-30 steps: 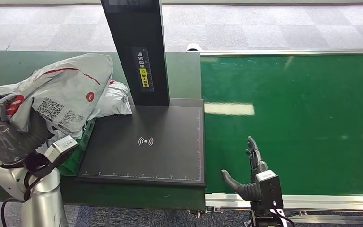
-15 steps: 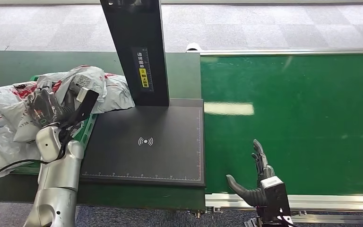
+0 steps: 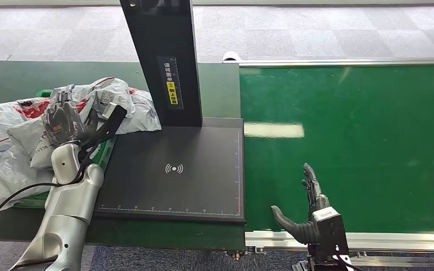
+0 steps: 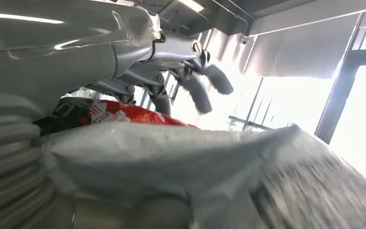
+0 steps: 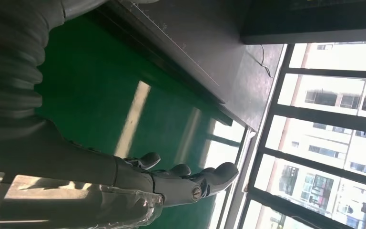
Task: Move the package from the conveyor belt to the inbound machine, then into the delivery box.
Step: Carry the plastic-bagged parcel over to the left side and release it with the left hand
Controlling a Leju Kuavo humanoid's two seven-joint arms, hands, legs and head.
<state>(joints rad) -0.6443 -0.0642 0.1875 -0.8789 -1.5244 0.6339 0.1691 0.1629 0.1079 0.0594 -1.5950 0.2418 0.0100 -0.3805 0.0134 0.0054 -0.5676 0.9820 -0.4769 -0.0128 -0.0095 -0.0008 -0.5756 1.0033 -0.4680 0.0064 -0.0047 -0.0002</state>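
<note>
Left hand: the left hand lies on the heap of mailers at about 9 o'clock of the scanner plate; its fingers rest spread over the top bag, and whether they actually grip it I cannot tell.
Package: the package, a grey poly mailer with red print and a label, sits on top of the pile in the delivery box, whose green edge shows just beside the plate.
Inbound machine: the inbound machine is a dark flat plate with a black post rising at 12 o'clock.
Right hand: the right hand hovers over the near edge of the conveyor belt, fingers apart, holding nothing.
</note>
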